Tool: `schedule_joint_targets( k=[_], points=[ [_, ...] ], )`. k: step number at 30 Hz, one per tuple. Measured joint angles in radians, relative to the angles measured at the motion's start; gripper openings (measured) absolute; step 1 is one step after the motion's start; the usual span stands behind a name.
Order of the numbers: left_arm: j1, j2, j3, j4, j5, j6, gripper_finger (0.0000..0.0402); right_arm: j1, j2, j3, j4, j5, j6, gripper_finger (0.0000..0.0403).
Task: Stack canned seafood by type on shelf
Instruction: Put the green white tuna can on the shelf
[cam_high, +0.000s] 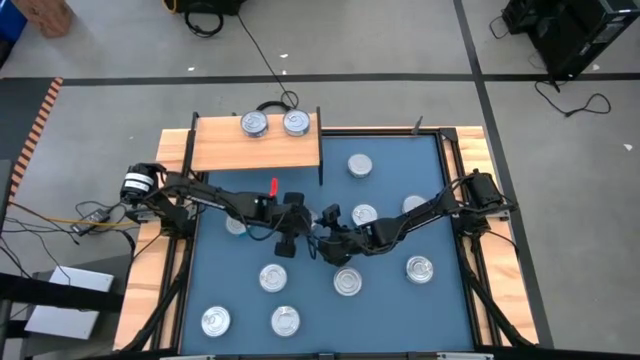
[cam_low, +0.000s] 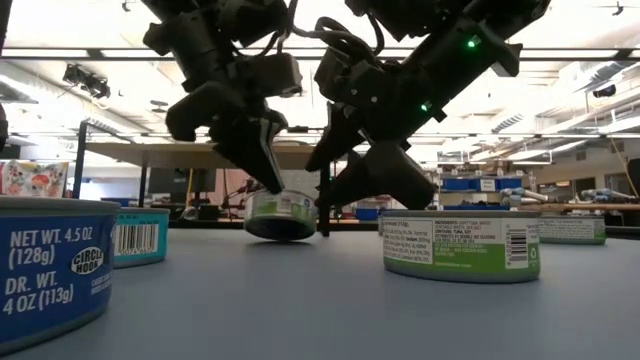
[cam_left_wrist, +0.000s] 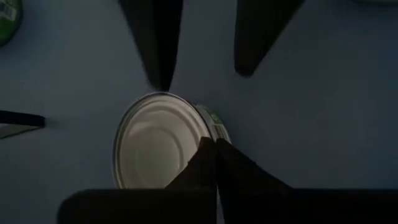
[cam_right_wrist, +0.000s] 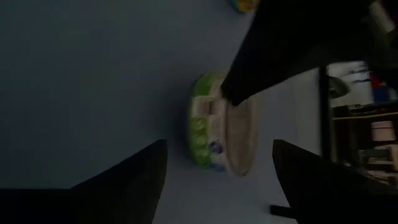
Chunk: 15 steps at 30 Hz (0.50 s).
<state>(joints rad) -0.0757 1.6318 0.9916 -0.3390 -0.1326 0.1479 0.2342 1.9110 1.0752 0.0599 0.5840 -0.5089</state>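
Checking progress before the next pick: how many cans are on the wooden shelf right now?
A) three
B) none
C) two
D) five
C: the high view shows just two cans side by side on the shelf; every other can lies on the blue tabletop, except the one held up between the grippers.

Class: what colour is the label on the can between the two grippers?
Green, on the can; clearest in the low view.
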Motion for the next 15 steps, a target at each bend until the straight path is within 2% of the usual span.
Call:
schedule_joint_targets(
  k=[5, 15],
  points=[
    [0.022, 0.000, 0.020, 0.000, 0.025, -0.035, 0.0000, -0.020, 0.000, 0.000, 0.032, 0.009, -0.044, 0.0316],
    [0.074, 0.000, 0.051, 0.007, 0.060, -0.071, 0.0000, -0.035, 0.000, 0.000, 0.036, -0.009, -0.032, 0.0316]
  ],
)
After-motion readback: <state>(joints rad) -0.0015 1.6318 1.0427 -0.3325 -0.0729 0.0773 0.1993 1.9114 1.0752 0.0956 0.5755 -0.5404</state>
